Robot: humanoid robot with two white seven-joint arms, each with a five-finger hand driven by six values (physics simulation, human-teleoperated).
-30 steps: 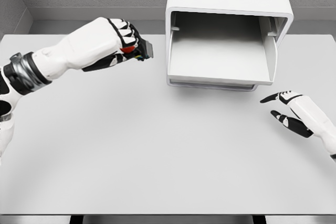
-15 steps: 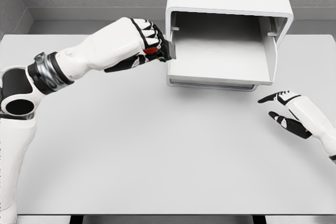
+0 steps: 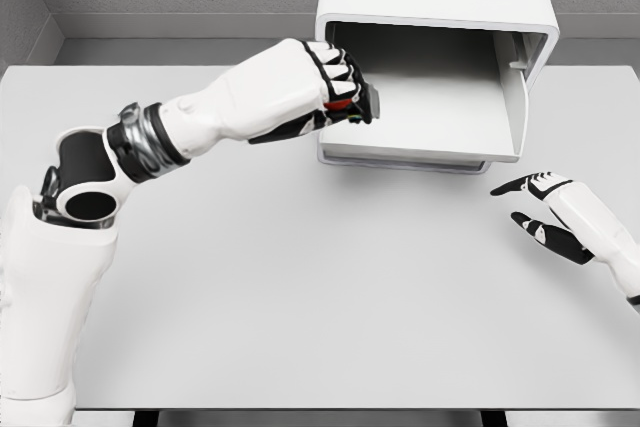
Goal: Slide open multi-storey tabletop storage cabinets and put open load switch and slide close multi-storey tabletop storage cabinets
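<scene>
Red-marked load switch [image 3: 355, 105], in left hand [image 3: 325, 87]

Left hand [image 3: 335, 97] grips the load switch [image 3: 366, 104] over the open cabinet drawer [image 3: 440, 117].

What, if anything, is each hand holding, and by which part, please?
The left hand grips the load switch around its body. The right hand holds nothing.

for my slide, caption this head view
Left hand carries the load switch over the open drawer.
</scene>
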